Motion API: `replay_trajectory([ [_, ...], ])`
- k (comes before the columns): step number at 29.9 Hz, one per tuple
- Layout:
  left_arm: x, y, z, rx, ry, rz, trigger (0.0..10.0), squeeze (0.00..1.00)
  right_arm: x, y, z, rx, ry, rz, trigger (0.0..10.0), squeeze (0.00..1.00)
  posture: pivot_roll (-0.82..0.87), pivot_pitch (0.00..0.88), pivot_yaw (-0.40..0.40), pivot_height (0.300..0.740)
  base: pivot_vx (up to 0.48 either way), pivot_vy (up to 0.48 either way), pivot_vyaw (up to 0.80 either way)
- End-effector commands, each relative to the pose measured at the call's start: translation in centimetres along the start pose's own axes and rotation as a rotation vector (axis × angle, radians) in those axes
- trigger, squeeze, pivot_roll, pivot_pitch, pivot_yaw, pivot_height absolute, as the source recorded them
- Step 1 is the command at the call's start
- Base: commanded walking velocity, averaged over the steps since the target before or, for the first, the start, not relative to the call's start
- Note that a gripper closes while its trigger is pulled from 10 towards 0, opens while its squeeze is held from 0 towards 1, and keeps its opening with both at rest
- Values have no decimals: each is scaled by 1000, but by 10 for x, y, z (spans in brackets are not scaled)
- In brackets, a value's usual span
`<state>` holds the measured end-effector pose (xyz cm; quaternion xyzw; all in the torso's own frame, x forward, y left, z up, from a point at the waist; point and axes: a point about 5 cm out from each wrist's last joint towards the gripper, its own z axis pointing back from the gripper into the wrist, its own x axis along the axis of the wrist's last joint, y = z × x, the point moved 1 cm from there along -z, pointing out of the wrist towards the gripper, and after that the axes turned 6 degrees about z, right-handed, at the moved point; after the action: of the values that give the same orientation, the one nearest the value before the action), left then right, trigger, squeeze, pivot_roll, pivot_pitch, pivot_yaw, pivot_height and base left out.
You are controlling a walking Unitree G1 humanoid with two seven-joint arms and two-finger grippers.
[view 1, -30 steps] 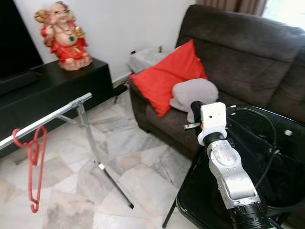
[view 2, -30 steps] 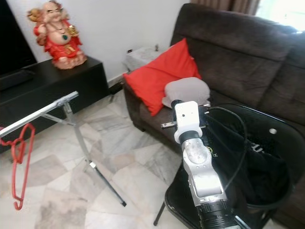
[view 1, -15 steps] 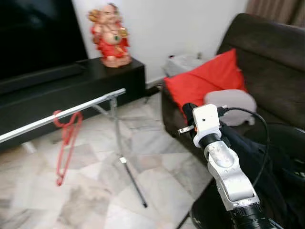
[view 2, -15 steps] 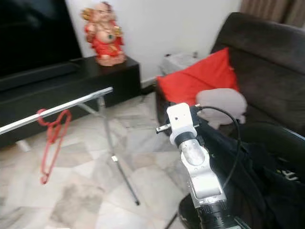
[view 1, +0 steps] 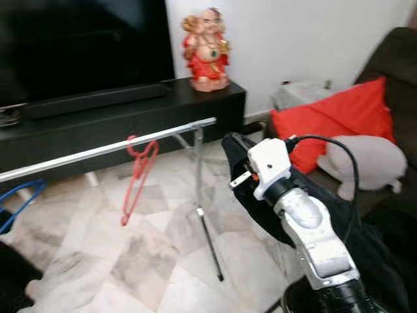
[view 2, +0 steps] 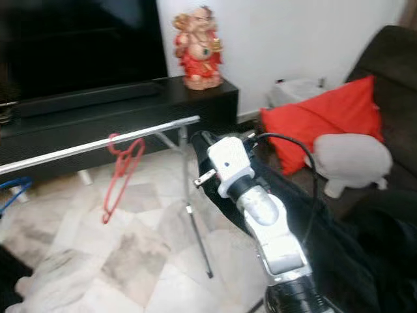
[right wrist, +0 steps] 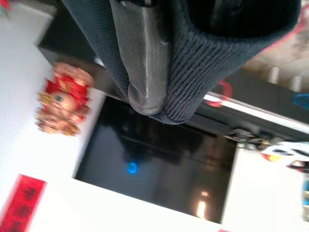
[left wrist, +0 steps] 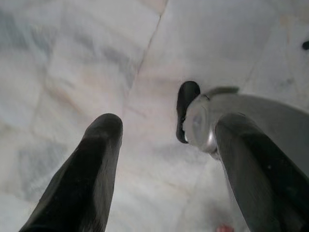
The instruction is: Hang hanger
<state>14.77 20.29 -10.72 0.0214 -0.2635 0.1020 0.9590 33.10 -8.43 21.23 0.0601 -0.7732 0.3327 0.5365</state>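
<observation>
The right arm reaches forward and up, and its hand (view 1: 229,145) pinches a dark cloth (view 1: 260,208) near the end of the rail (view 1: 111,150). A red hanger (view 1: 138,173) hangs on the rail beside a blue hanger (view 1: 16,202). The left hand (left wrist: 159,159) is spread wide over the floor (left wrist: 72,58).

The right arm reaches forward at mid-height, its right hand (view 1: 229,145) clamped on dark knitted fabric (right wrist: 212,63). The left hand (left wrist: 164,145) hangs downward, fingers (left wrist: 91,164) spread apart.
</observation>
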Motion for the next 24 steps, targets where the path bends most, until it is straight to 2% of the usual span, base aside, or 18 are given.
replay_trajectory([
  [1, 1, 5, 0, 14, 1, 9, 10000, 0, 26, 8, -8, 56, -115, 16, 10000, 0, 86, 0, 17, 740, 0, 0, 600],
  [5, 2, 5, 0, 14, -1, 11, 10000, 0, 25, 5, -6, 44, -112, -28, 10000, 0, 85, 0, 22, 740, 0, 0, 0],
  [12, 3, 6, 0, 11, -4, 14, 10000, 0, 21, -3, -4, 3, -101, -37, 10000, 0, 84, 0, 25, 740, 0, 0, 0],
  [20, 3, 6, 0, 9, -5, 13, 10000, 0, 29, 7, -1, 101, -159, -124, 10000, 0, 84, 0, 25, 740, 0, 0, 0],
  [23, 3, 5, 0, 8, -4, 10, 10000, 0, 17, 8, 1, 95, -121, -148, 10000, 0, 84, 0, 23, 740, 0, 0, 0],
  [24, 3, 5, 0, 8, -4, 10, 10000, 0, -1, 8, 4, 51, -49, -169, 10000, 0, 84, 0, 20, 740, 0, 0, 0],
])
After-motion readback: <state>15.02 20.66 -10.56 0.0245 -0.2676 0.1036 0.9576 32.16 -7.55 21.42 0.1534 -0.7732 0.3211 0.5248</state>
